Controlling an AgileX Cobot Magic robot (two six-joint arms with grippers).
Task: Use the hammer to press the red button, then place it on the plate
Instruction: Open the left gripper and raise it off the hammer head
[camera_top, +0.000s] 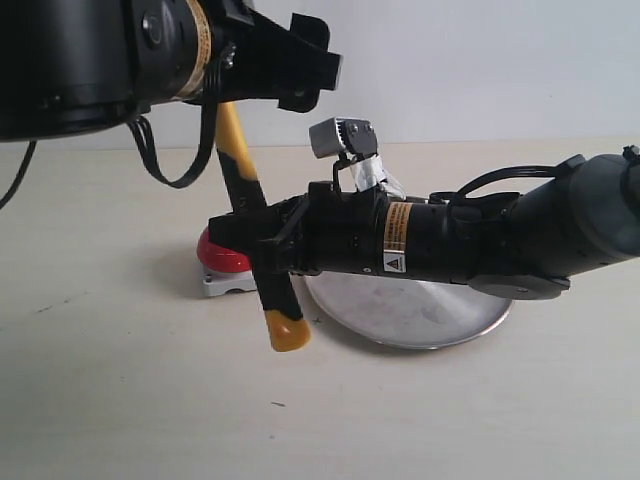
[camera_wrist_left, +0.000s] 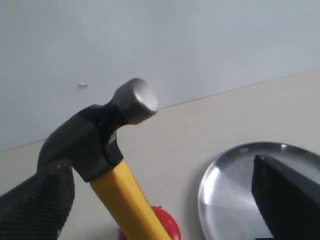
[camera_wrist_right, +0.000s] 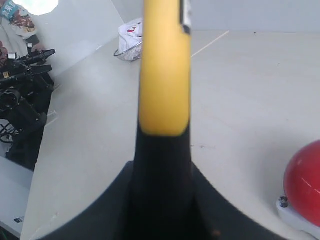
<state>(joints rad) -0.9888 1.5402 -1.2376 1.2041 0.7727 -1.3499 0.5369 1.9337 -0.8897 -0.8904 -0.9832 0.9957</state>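
The hammer (camera_top: 238, 150) hangs nearly upright above the table, its dark head (camera_wrist_left: 95, 135) up and its yellow tip (camera_top: 287, 332) down. My right gripper (camera_top: 262, 245) reaches in from the right and is shut on the hammer's black grip (camera_wrist_right: 162, 170). My left gripper (camera_top: 300, 65) is up by the head, open; one textured finger (camera_wrist_left: 35, 200) lies close beside the head and the other finger (camera_wrist_left: 285, 195) stands far off. Behind the handle, the red button (camera_top: 222, 255) sits on its grey base. The silver plate (camera_top: 430, 310) lies to its right, under my right arm.
A black cable (camera_top: 180, 170) loops down from the left arm. A small wire basket (camera_wrist_right: 129, 42) stands at the far end of the table. Dark equipment (camera_wrist_right: 20, 100) stands beyond the table's edge.
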